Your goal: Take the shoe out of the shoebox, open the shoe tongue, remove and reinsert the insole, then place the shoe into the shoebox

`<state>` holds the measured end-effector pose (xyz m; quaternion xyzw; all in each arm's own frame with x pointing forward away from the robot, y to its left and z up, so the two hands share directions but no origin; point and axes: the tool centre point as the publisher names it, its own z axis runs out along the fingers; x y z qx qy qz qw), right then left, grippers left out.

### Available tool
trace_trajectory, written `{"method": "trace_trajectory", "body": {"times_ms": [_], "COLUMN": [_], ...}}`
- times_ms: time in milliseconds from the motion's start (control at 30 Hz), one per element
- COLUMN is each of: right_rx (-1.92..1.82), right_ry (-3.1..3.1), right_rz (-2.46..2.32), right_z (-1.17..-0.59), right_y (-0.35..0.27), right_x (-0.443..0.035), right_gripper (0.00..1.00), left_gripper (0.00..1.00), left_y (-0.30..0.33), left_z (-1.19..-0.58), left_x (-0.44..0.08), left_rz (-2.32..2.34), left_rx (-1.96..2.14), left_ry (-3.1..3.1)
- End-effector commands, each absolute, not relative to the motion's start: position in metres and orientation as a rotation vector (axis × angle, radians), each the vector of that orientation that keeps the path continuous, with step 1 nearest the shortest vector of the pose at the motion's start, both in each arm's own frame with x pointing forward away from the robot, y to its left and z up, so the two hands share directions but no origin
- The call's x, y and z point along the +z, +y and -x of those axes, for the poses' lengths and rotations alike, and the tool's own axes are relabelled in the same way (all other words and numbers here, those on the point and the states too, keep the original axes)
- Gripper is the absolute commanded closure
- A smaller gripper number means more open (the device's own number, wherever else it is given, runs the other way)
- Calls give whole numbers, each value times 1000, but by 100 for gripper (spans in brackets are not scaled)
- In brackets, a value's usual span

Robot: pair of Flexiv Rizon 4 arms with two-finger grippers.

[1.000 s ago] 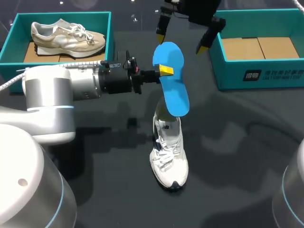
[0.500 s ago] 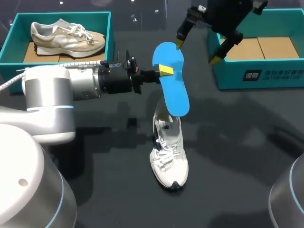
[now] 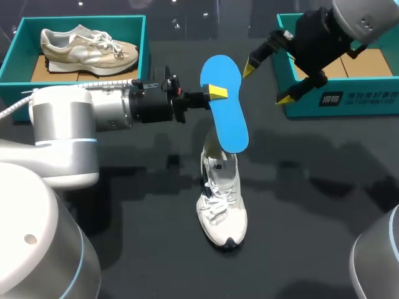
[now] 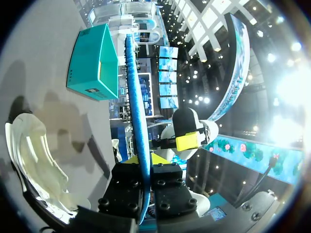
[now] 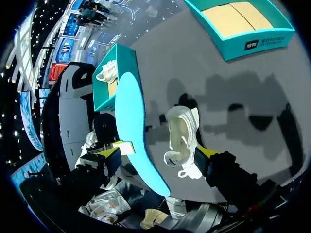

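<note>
- A robot workstation on a show stand;
- left arm (image 3: pixel 93 115) and right arm (image 3: pixel 352 22) over one dark table (image 3: pixel 312 212);
- teal left shoebox (image 3: pixel 14 53) and right shoebox (image 3: pixel 361 99) at its far corners.

Shoes: two showing. White shoe (image 3: pixel 221 208) lying on table under left gripper (image 3: pixel 215 92); beige shoe (image 3: pixel 87 47) lying in box behind left arm.
Shoeboxes: two showing, both teal. First box (image 3: pixel 144 47) standing behind left gripper, second box (image 3: pixel 349 96) standing just beside right gripper (image 3: pixel 268 83).
Insoles: one showing, blue insole (image 3: pixel 225 115), sitting clamped in left gripper.
Grippers: two showing, each having two yellow tips.
</note>
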<state>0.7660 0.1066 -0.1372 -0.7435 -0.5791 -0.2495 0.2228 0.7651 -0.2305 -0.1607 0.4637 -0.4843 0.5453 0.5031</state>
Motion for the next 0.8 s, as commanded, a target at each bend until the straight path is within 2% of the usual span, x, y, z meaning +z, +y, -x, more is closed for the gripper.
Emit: {"method": "trace_trajectory", "body": {"times_ms": [33, 800], "right_rx": [-1048, -1163], "right_ry": [-1340, -1217], "right_rz": [1759, 1610], "right_z": [-761, -764], "right_y": [99, 97], "right_x": [-144, -165], "right_gripper": [0, 0], "left_gripper": [100, 100], "left_y": [-231, -231], "left_z": [-765, -765], "left_x": [-161, -161], "left_rz": [-1120, -1120], "left_rx": [1320, 1320], "left_ry": [-1167, -1167]}}
